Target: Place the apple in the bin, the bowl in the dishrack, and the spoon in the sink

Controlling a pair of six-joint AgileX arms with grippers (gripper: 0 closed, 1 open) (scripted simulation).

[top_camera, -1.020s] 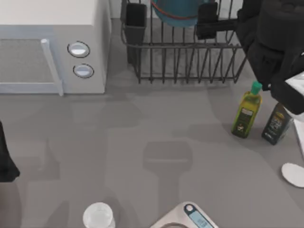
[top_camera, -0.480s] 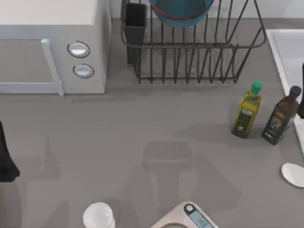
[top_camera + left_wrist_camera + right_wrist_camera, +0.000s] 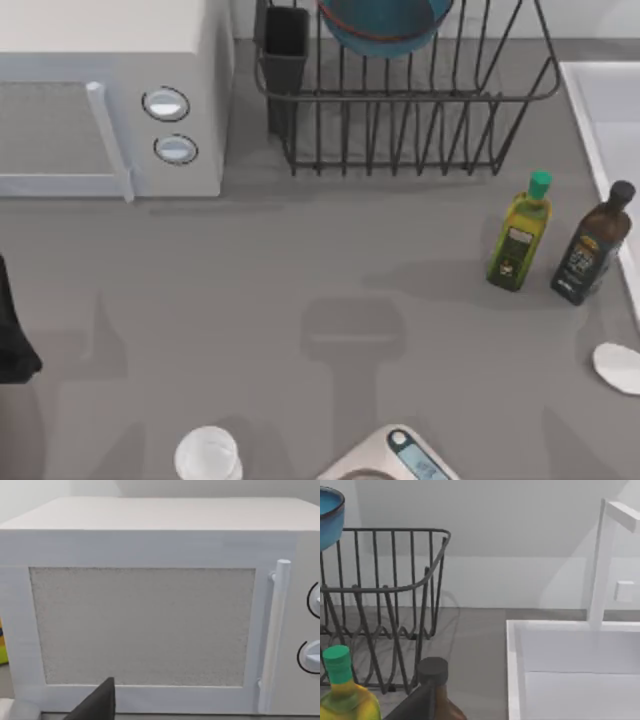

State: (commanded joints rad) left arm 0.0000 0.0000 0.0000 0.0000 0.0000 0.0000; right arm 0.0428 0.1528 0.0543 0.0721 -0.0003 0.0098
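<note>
The left arm (image 3: 15,335) sits at the left edge of the worktop (image 3: 300,260), its wrist camera facing the white microwave (image 3: 150,610); a dark finger tip (image 3: 97,705) pokes into that view, and I cannot tell whether the fingers are spread or pressed together. In the right wrist view, a dark finger tip (image 3: 412,705) shows beside the dark bottle (image 3: 437,690); its spread cannot be told either.

The blue bowl (image 3: 385,25) rests in the dishrack (image 3: 400,120). The spoon (image 3: 617,365) lies on the worktop just beside the sink (image 3: 600,110), below the dark bottle.
</note>
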